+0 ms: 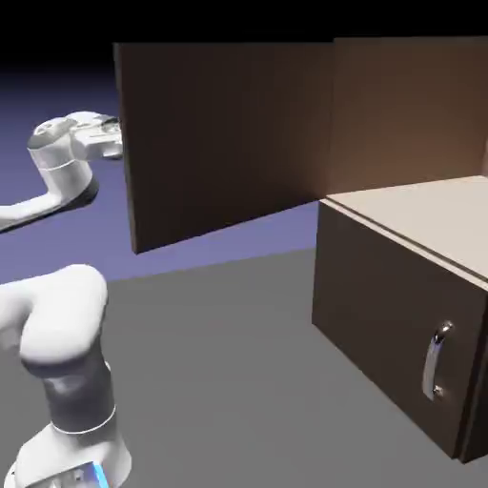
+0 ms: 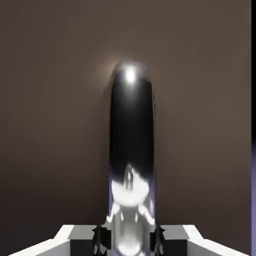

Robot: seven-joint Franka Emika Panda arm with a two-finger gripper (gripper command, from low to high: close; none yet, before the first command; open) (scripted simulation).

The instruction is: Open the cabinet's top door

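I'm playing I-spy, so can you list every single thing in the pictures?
Cabinet: one, dark brown, right side of the exterior view
Top door: one, dark brown, swung wide open
Long handle: one, shiny silver, on the top door, between the claw's fingertips
Lower door: one, dark brown, closed, under the shelf
Short handle: one, silver, on the lower door
Shelf: one, beige, inside the cabinet
Table: one, dark grey, underneath
Robot arm: one, white, left side
Claw: one, closed on the long handle
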